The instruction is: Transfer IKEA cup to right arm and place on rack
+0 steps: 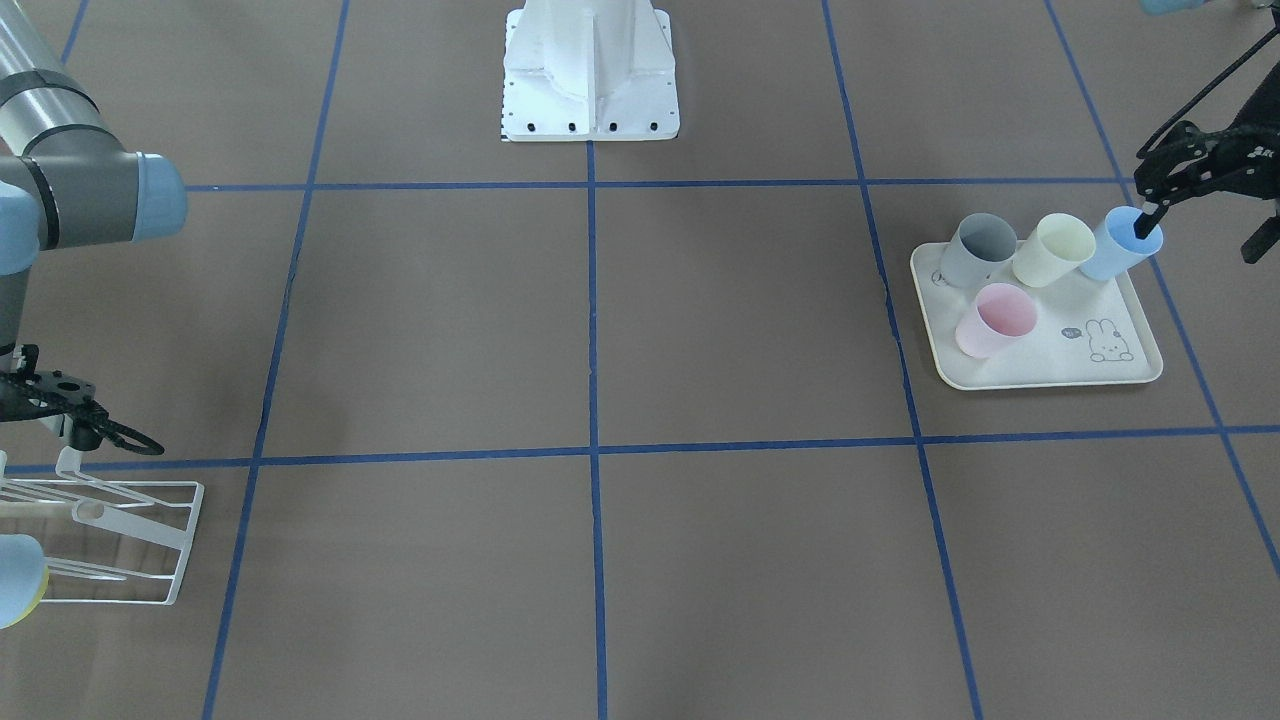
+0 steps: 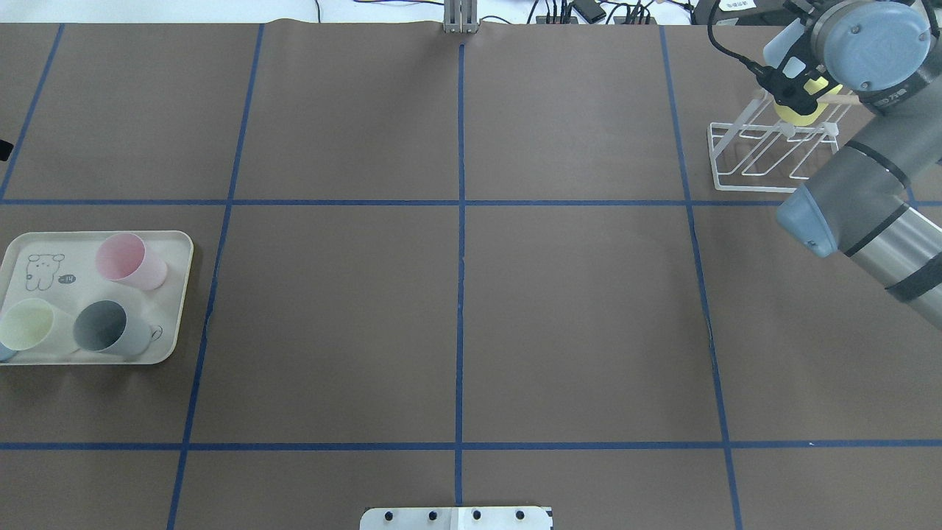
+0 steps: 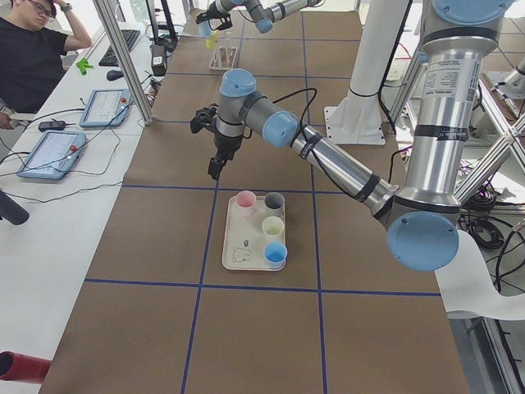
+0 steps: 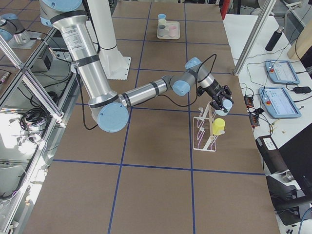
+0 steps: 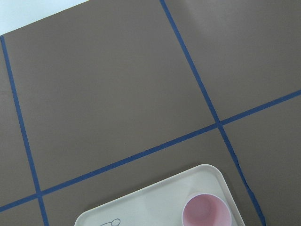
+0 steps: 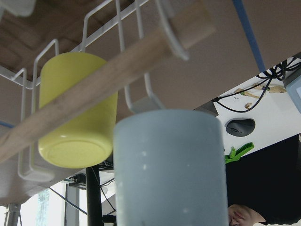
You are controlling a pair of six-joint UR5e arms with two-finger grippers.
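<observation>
The IKEA cup [image 6: 169,174], pale blue-grey, fills the lower middle of the right wrist view, beside a yellow cup [image 6: 75,117] hanging on the white wire rack [image 2: 743,158] under its wooden rod [image 6: 108,75]. My right gripper [image 4: 222,104] is shut on the IKEA cup [image 4: 226,106] at the top of the rack [image 4: 202,134]. My left gripper [image 1: 1200,225] hangs open and empty, high over the far corner of the cream tray [image 1: 1050,370].
Blue [image 1: 1120,245], cream [image 1: 1050,250], grey [image 1: 980,250] and pink [image 1: 995,320] cups lie on the tray. The robot's white base [image 1: 590,80] stands at the table's middle edge. A person [image 3: 33,57] sits at a bench with tablets beside the table.
</observation>
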